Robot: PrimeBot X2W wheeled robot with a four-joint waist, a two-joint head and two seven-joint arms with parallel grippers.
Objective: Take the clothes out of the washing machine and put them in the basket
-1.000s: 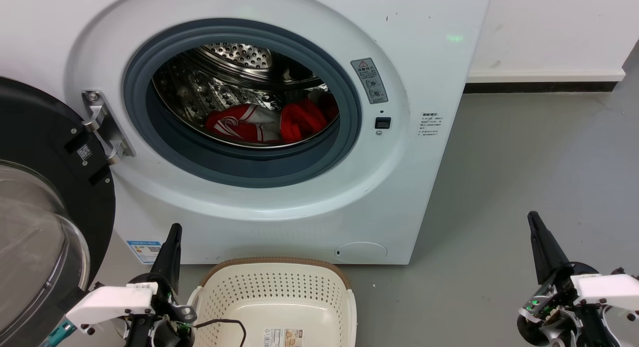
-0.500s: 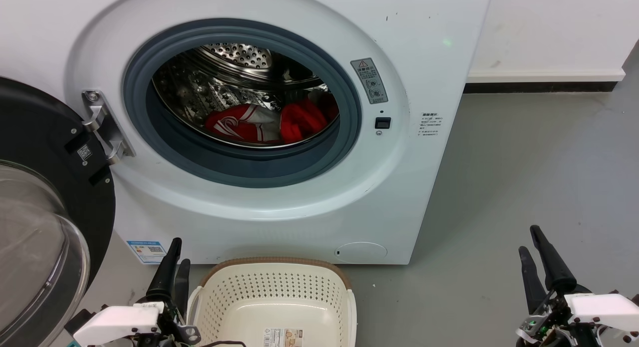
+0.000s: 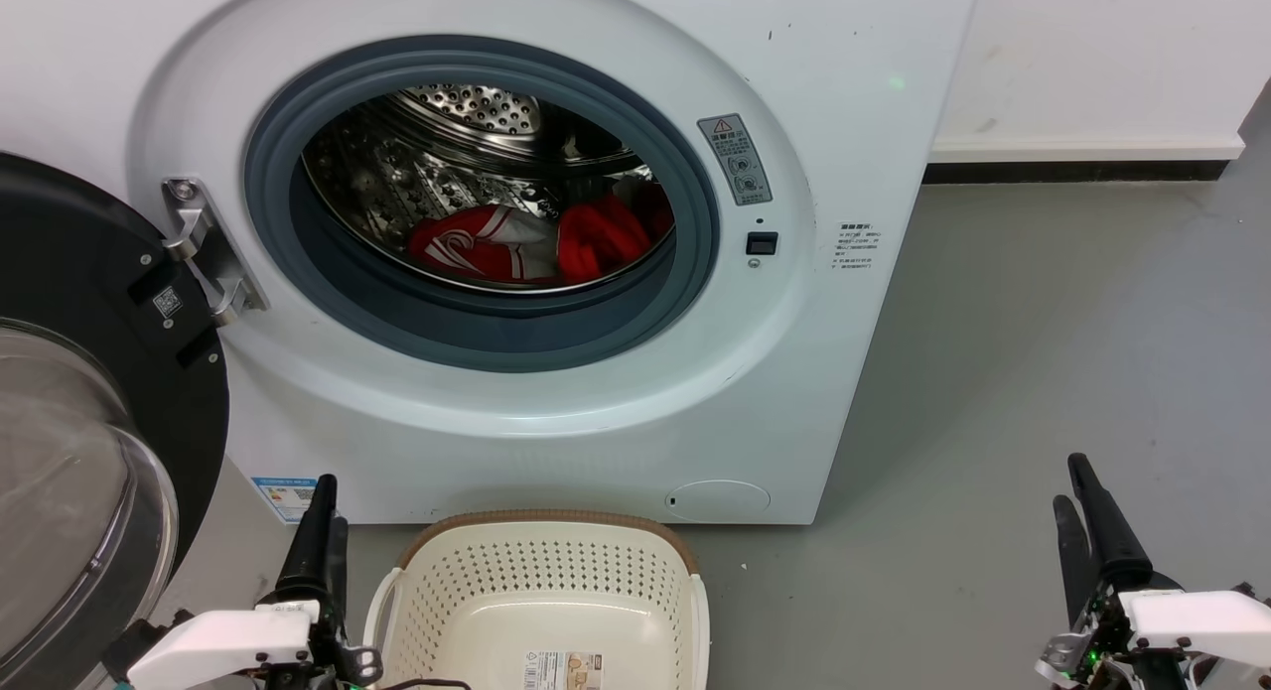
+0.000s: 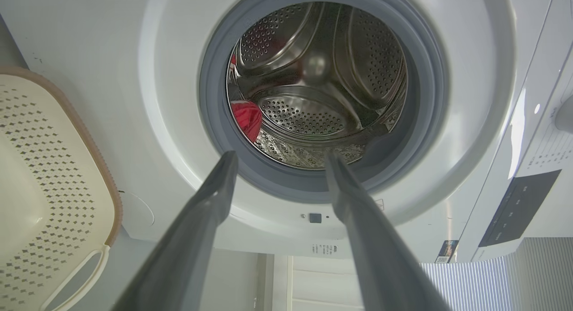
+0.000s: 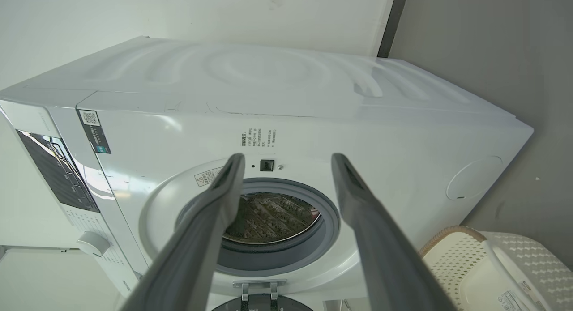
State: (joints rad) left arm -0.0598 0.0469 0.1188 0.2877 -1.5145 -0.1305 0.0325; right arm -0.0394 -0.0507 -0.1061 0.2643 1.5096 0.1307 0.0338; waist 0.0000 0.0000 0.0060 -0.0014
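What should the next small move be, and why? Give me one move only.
Probably raise the open left pincer forward into the shiny perforated steel drum towards the red garment with white panels. It and the plain bright red garment lie inside, the black-framed glass door stands open, the cream plastic basket shows no clothes, and the left wrist view looks into the opening.

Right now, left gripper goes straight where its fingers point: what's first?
Likely free through the open mouth of the white front-loading washing machine, then the shiny perforated steel drum; depth unclear.
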